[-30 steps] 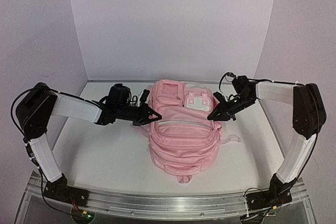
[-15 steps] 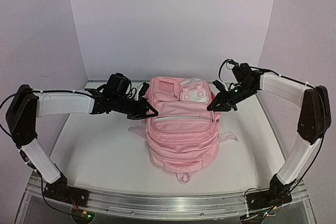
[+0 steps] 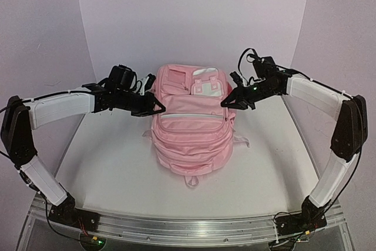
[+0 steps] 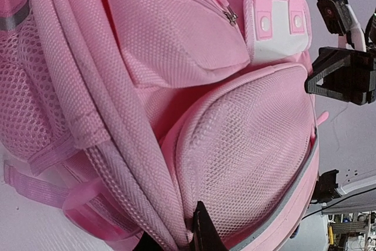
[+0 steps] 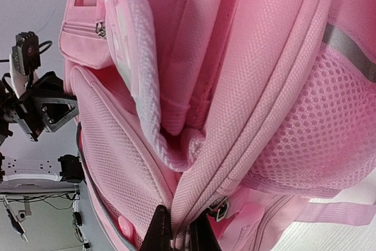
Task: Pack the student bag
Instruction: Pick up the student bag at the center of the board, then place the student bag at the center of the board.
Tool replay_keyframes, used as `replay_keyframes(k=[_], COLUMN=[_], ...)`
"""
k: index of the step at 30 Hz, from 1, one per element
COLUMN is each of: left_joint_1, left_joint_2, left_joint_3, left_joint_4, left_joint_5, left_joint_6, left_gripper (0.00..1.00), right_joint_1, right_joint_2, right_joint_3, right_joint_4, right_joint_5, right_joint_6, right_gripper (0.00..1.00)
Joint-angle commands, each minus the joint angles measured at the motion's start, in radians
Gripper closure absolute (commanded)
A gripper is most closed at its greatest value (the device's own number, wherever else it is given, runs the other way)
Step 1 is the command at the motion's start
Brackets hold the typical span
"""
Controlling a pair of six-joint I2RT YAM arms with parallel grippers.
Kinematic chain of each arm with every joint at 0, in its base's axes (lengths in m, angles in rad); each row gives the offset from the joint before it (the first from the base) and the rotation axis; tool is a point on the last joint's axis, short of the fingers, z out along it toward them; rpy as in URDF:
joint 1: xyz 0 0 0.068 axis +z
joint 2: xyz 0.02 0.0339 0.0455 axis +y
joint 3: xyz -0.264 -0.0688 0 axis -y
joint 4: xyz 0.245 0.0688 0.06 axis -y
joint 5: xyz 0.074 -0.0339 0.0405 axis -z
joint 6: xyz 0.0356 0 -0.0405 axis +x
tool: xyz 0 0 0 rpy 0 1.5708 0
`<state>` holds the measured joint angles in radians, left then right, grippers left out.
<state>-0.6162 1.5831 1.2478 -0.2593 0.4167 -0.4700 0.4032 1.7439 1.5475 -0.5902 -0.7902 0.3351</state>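
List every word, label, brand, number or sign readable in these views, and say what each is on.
None can be read.
The student bag shows no lettering or logo in any view.
Its white snap panel is blank.
Its grey reflective strip carries no print.
The background clutter in the wrist views is too small and blurred to read.

The large soft pink fabric backpack is showing paler pink-white panels, a fine mesh weave and a thin grey stripe.
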Motion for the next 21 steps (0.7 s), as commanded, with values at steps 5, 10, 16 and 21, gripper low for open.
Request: replay_keyframes(k=[5,10,16,21], left_joint_1=[0.043,0.075,0.103,0.147], left_joint_2=[0.036,0.114,0.115,0.071], left_joint_3=[-0.071,-0.152,-0.146,-0.124], left_joint_4=[0.235,0.350,0.315,0.253], left_joint_5=[0.048,0.101,0.079,0.113], left_joint_6=[-0.046,-0.119,-0.138,-0.120], left_gripper=[1.00,1.00,0.75,0.40], right_joint_1=[0.077,0.076,0.075,0.059], right_joint_2=[0.075,0.148,0.148,0.090], right_joint_3=[-0.047,-0.082,-0.105,-0.090], right_joint_4=[0.234,0.232,0.230,0.220], right_joint_5=[-0.028,0.027,-0.005,-0.022], right_joint_6=[-0.077,-0.111,-0.084,-0.063], right_gripper=[1.00,1.00,0.87,0.31])
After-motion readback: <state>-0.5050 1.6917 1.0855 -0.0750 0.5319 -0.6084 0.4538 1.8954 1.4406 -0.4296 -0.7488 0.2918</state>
